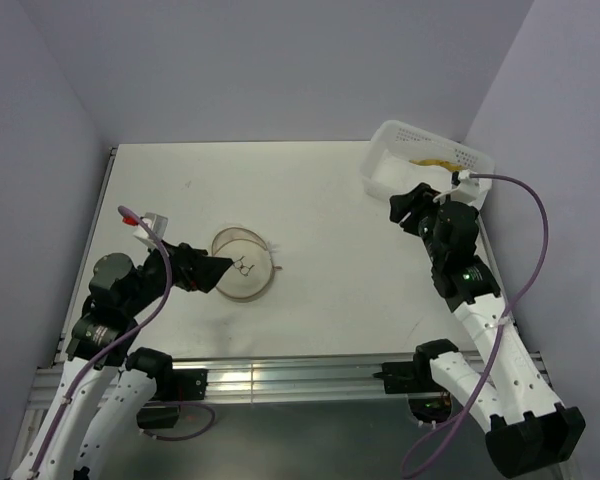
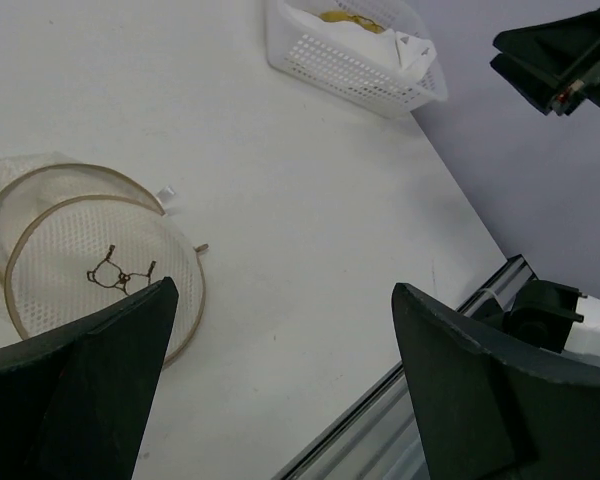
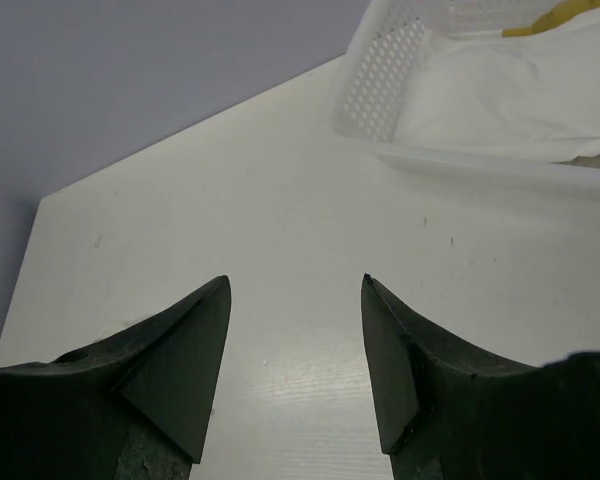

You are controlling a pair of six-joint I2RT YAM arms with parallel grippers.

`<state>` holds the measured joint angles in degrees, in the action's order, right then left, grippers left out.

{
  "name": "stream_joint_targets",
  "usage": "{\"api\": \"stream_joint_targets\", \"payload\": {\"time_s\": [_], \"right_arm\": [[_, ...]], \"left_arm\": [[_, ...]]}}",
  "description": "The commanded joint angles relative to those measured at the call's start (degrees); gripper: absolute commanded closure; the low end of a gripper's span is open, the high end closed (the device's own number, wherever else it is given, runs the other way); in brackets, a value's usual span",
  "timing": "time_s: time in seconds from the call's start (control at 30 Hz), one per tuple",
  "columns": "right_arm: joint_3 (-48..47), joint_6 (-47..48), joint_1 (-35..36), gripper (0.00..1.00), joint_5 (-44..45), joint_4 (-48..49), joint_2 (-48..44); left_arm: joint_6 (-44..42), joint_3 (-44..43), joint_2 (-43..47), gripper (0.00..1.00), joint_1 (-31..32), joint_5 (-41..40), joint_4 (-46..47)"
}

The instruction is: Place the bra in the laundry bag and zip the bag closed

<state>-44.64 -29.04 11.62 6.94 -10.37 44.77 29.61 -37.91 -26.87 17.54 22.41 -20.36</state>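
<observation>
Left claw: the left claw is spread wide with nothing between its fingers, tips above the left edge of the laundry bag. Touching or just above it? Neither, it's well above!
Left arm pose: folded tight. It rises from the near-left base, the elbow is tucked and the wrist is levelled off, pointing right across the desk.
Right claw: the right claw is also parted and gripping nothing. It is aimed at the near-left corner of the white basket, close to it but apart.
Right arm pose: bent at the elbow. It rises from the near-right base up the right side, with the wrist cocked toward the far-left.
Laundry bag: it sits flat on the desk left of centre. The round flap lies offset over the body, so two hoop rims show, and the dark zip pulls rest on the mesh.
Bra: the bra is over in the basket at the far-right corner. Only a yellow sliver peeks out above white cloth, well apart from the bag.
</observation>
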Motion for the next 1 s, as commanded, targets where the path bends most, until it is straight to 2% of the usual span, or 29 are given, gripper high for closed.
{"api": "stream_joint_targets", "payload": {"time_s": [0.0, 0.17, 0.27, 0.33, 0.4, 0.47, 0.57, 0.6, 0.67, 0.73, 0.83, 0.9, 0.97], "right_arm": [[-3.78, 0.38, -0.28, 0.38, 1.58, 0.44, 3.20], [-7.46, 1.43, -0.19, 0.39, 7.29, 0.96, 10.05], [-11.50, 2.58, -0.37, 0.42, 12.12, 0.88, 17.43], [-15.18, 4.07, -0.72, 0.48, 16.15, 0.97, 23.50], [-18.45, 5.12, -2.38, 0.57, 18.01, 0.44, 31.11], [-23.90, 4.87, -5.10, 0.62, 18.37, -1.75, 36.58], [-30.92, 4.95, -8.96, 0.63, 17.85, -2.89, 47.04], [-33.38, 5.30, -9.94, 0.62, 18.19, -3.86, 52.21], [-40.06, 5.57, -11.61, 0.61, 18.02, -6.76, 56.81], [-45.76, 6.27, -14.95, 0.57, 18.46, -9.73, 62.52], [-49.47, 7.68, -16.71, 0.47, 20.39, -11.33, 68.24], [-50.62, 8.38, -17.50, 0.36, 21.09, -11.95, 71.48], [-52.21, 8.73, -18.56, 0.34, 21.28, -12.74, 73.43]], "left_arm": [[-1.57, -1.55, 1.47, 0.03, -0.31, 2.72, 2.26], [-1.74, -1.11, 2.44, 0.02, 0.21, 3.78, 2.26], [-2.09, -0.94, 3.40, 0.01, 1.09, 3.87, 1.82], [-2.18, -0.94, 4.46, 0.01, 1.53, 3.25, 1.29], [-2.18, -0.67, 5.25, 0.01, 2.14, 2.55, 0.76], [-2.18, -0.50, 5.95, 0.01, 2.85, 2.11, 0.41], [-2.27, -0.50, 6.66, 0.01, 3.72, 1.32, -0.12], [-2.10, -0.41, 6.75, 0.01, 3.99, 0.97, -0.29], [-2.01, -0.41, 6.75, 0.01, 4.69, 0.96, -0.38], [-2.01, -0.41, 6.31, 0.01, 4.96, 0.88, -0.38], [-2.10, -0.58, 5.52, 0.01, 5.31, 1.14, -0.29], [-2.18, -0.59, 5.34, 0.01, 5.31, 0.61, -0.47], [-2.18, -0.67, 4.99, 0.01, 5.31, 0.70, -0.47]]}}
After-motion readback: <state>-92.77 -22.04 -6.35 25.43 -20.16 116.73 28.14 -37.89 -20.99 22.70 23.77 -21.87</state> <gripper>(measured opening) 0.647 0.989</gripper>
